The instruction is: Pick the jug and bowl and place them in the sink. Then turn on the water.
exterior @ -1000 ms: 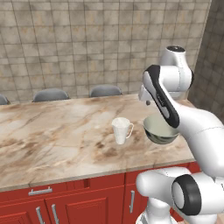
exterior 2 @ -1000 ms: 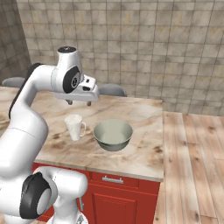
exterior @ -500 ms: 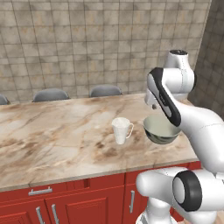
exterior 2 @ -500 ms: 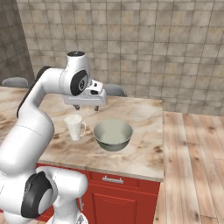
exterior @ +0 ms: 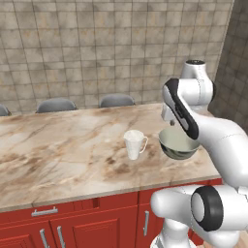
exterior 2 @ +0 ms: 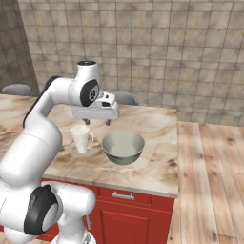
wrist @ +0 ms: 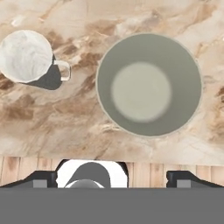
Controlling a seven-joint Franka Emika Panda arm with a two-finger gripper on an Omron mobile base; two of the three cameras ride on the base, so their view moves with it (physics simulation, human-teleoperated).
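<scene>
Marbled brown-and-cream countertop (exterior: 63,155) over red cabinets (exterior: 97,223), with a tiled stone wall (exterior: 97,48) behind and grey chair backs (exterior: 56,104) peeking over the far edge. Plank flooring (exterior 2: 209,181) off the counter's end.

Gripper (exterior 2: 96,123) poised above the counter between jug and bowl, jaws spread wide with nothing between them. Looking straight down in the hand view.

Jug (exterior: 134,144) standing upright near the middle of the counter, small, white, tapered, handle turned toward the bowl. Bowl (exterior: 178,143) just beside it and apart from it, wider, glossy grey-green outside, pale inside, sitting close to the counter's front edge and corner. Both still on the counter; sink not yet reached.

Risks, as a guess: descending with a fingertip on the bowl's thin rim could tip or skid the rounded bowl toward the nearby edge and onto the floor. Going for the jug, a finger catching the handle could spin or topple the light pitcher. Glossy curved walls likely slippery under a pinch. Wide jaws coming down between the two could nudge whichever is not being picked.
</scene>
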